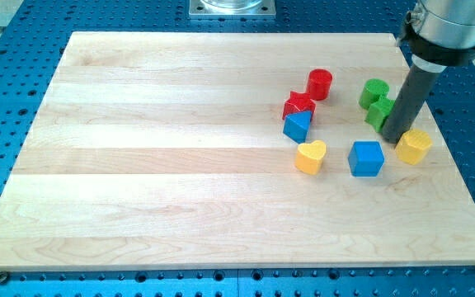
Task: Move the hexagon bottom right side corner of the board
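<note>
My tip [394, 139] beside yellow hexagon [414, 146], wooden board [155, 165]

A pale wooden board [180, 165], made of long planks joined side by side, fills most of the view. It lies on a blue metal tabletop [15, 66] dotted with rows of small holes. A grey metal plate [232, 8] sits at the view's top edge. Light is even and bright.

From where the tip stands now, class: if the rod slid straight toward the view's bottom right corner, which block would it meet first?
My tip would probably meet the yellow hexagon first, beside it toward the view's right; whether they already touch is unclear.
</note>
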